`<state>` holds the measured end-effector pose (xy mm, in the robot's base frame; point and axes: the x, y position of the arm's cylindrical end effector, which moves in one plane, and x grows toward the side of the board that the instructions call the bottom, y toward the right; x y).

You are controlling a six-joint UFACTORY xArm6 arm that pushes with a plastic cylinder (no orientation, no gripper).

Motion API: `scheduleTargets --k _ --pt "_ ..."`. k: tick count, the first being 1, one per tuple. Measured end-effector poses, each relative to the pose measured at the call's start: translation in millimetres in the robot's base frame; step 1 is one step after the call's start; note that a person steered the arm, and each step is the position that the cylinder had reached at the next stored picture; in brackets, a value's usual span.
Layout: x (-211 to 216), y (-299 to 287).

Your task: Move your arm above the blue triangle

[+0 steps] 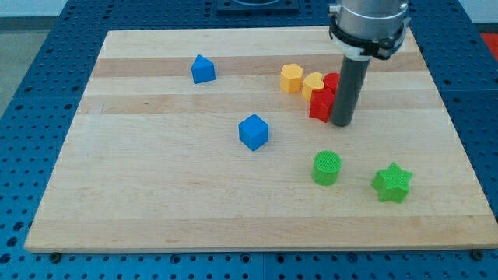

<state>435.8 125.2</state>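
Observation:
The blue triangle block (203,69) lies on the wooden board (156,194) at the view's upper left. My tip (341,124) is far to its right, at the right side of a red block (320,105), touching or nearly touching it. A second red block (332,81) sits just above that one, partly hidden by the rod.
A blue cube (254,131) lies mid-board. A yellow hexagon block (292,78) and a yellow heart-like block (313,84) sit left of the red blocks. A green cylinder (327,168) and a green star (391,183) lie at lower right.

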Motion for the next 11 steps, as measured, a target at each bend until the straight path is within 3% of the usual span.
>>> scheduleTargets --k 5,9,11 --pt "-1 -44" --pt "-141 -142" --pt "-171 -224"
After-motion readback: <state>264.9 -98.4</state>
